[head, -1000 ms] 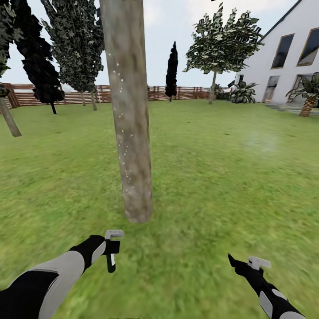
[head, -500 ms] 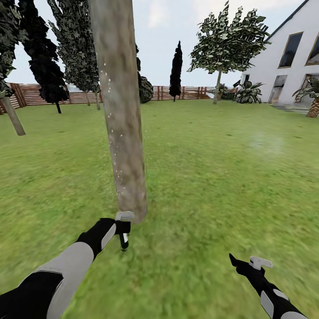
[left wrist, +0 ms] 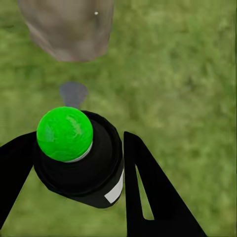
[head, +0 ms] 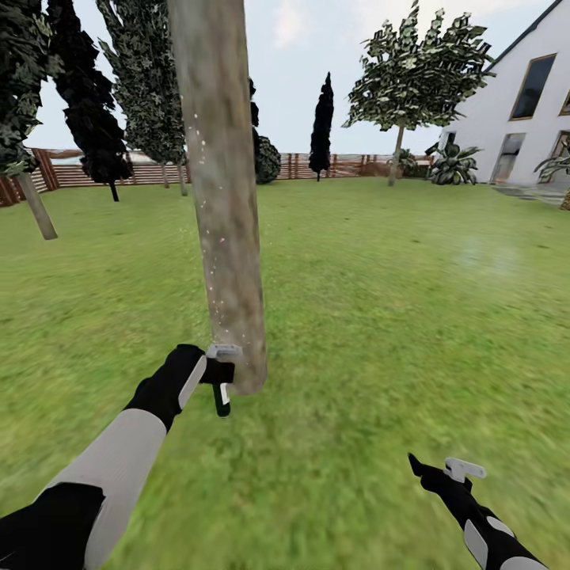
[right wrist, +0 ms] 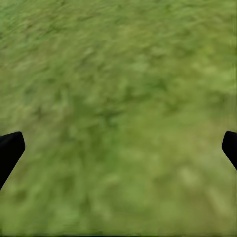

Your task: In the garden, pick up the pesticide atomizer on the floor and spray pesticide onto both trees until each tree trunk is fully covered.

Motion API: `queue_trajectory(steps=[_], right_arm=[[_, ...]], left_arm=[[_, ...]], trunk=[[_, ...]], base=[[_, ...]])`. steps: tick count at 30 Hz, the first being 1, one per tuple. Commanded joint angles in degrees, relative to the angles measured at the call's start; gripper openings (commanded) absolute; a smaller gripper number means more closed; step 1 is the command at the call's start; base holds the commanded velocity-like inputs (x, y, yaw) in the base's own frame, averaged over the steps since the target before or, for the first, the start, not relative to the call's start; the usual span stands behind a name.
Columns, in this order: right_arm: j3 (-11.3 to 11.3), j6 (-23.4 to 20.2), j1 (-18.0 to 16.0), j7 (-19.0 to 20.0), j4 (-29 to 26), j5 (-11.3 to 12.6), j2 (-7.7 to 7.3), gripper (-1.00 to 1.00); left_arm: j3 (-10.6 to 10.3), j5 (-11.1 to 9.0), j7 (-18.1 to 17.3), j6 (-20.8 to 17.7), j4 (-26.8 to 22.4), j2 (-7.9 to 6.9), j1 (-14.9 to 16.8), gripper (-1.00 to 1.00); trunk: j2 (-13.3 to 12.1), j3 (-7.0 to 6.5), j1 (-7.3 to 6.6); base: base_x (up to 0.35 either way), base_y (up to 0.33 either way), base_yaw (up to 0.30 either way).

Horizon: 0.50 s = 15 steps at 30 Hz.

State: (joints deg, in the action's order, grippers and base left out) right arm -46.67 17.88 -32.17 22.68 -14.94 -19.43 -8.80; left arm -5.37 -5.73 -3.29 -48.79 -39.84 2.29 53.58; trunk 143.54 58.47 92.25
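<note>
Left gripper clamps the atomizer round its rigid body, light and small, beside the trunk; right gripper spread wide

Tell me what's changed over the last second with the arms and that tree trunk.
The left gripper, shut on the pesticide atomizer, has reached forward to the base of the tree trunk. The view also shifted, so the camera moved. The right gripper stays low over the grass, open and empty. White specks remain on the trunk.
</note>
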Motion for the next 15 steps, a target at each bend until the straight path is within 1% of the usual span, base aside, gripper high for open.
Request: queue_trajectory(steps=[1,3,5,7,9,10,13,15], right_arm=[[0.0,0.01,0.01,0.0,0.0,0.0,0.0,1.0],[0.0,-0.01,0.0,0.0,0.0,0.0,0.01,1.0],[0.0,0.0,0.0,0.0,-0.01,0.0,0.01,1.0],[0.0,0.0,0.01,0.0,0.0,0.0,0.01,1.0],[0.0,-0.02,0.0,0.0,-0.01,0.0,0.01,1.0],[0.0,-0.02,0.03,0.0,-0.01,0.0,0.01,1.0],[0.0,0.0,0.0,0.0,-0.01,0.0,0.01,1.0],[0.0,-0.01,0.0,0.0,-0.02,0.0,0.01,1.0]], left_arm=[[0.0,0.01,0.02,-0.51,-0.43,0.0,0.02,-1.0],[0.0,0.02,0.03,-1.57,-0.77,0.0,0.03,-1.0],[0.0,-0.02,0.84,-1.83,-0.83,0.04,0.04,-1.0],[0.0,-0.05,3.52,-1.9,-0.85,0.21,0.04,-1.0],[-0.02,-0.07,7.47,-1.92,-0.85,0.32,0.04,-1.0],[-0.04,-0.07,8.41,-1.92,-0.86,0.33,0.04,-1.0],[-0.08,-0.09,9.33,-1.92,-0.86,0.41,0.04,-1.0],[-0.08,-0.14,9.42,-1.98,-0.86,0.43,0.04,-1.0]], trunk=[[0.0,0.03,0.0],[0.0,0.09,0.0],[0.0,0.15,0.0],[0.0,0.18,0.0],[0.0,0.18,0.0],[0.0,0.19,0.0],[0.0,0.19,0.0],[0.0,0.19,0.0]], base=[[-0.069,-0.267,0.248],[-0.021,-0.297,0.254],[-0.006,-0.308,0.255],[-0.001,-0.323,0.126],[0.0,-0.329,0.039],[0.0,-0.329,0.152],[0.0,-0.33,0.248],[0.0,-0.151,0.271]])
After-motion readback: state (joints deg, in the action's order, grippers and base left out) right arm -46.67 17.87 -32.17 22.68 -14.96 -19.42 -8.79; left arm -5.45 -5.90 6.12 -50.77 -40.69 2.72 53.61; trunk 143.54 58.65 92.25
